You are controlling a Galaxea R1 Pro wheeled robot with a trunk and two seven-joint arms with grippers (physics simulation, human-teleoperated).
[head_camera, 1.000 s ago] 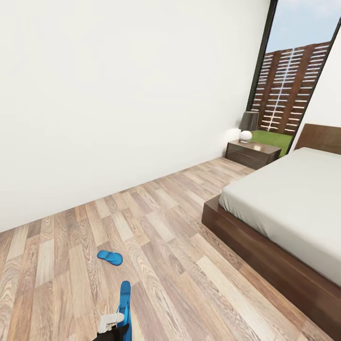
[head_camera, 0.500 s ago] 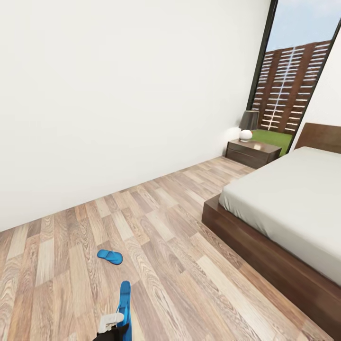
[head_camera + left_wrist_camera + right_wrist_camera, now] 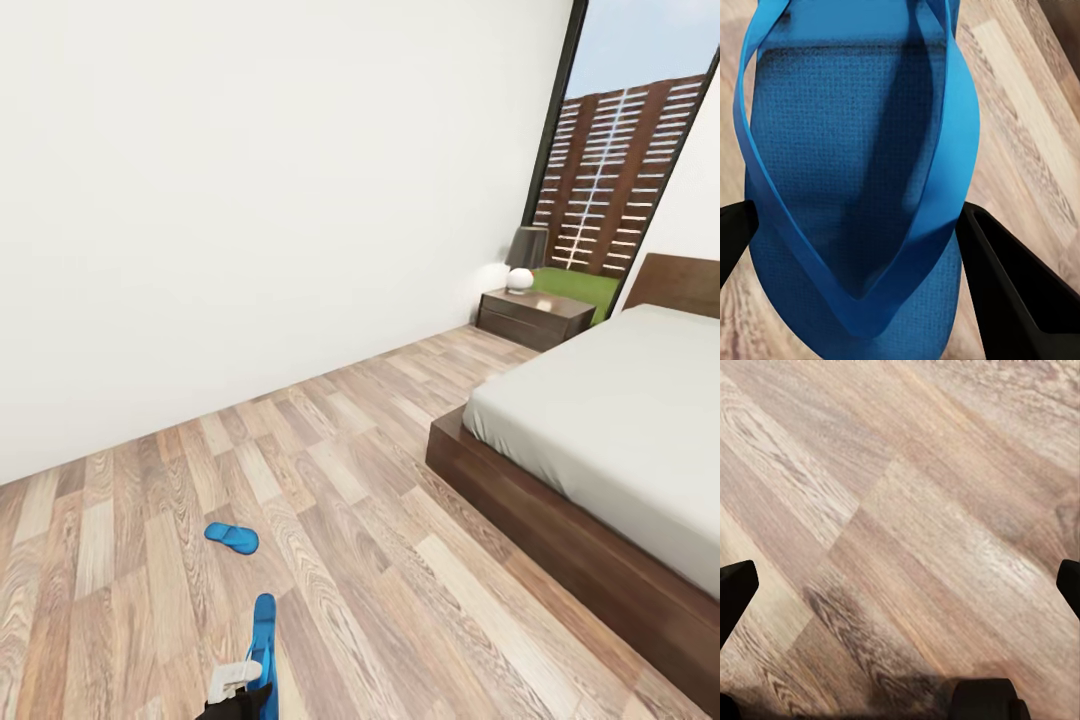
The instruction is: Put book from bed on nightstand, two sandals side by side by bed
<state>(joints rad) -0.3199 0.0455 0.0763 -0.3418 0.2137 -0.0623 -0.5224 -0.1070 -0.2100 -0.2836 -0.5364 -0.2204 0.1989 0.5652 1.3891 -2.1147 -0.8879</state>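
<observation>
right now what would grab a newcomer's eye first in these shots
Probably the bright blue sandal held between the left pincer's fingers, low in the head view. Its mate, the second sandal, lies on the wood-plank floor just beyond it. At right, the grey-topped bed on its dark frame runs toward the nightstand, where a lamp stands before the window.

Your right gripper (image 3: 900, 585) hangs over bare wood-plank floor (image 3: 922, 502), its two dark fingertips (image 3: 736, 589) poking in at opposite edges of the picture, far apart with nothing between them. The planks run diagonally, pale and brown grain mixed, and a dark rounded part (image 3: 982, 697) sits at the frame's edge
</observation>
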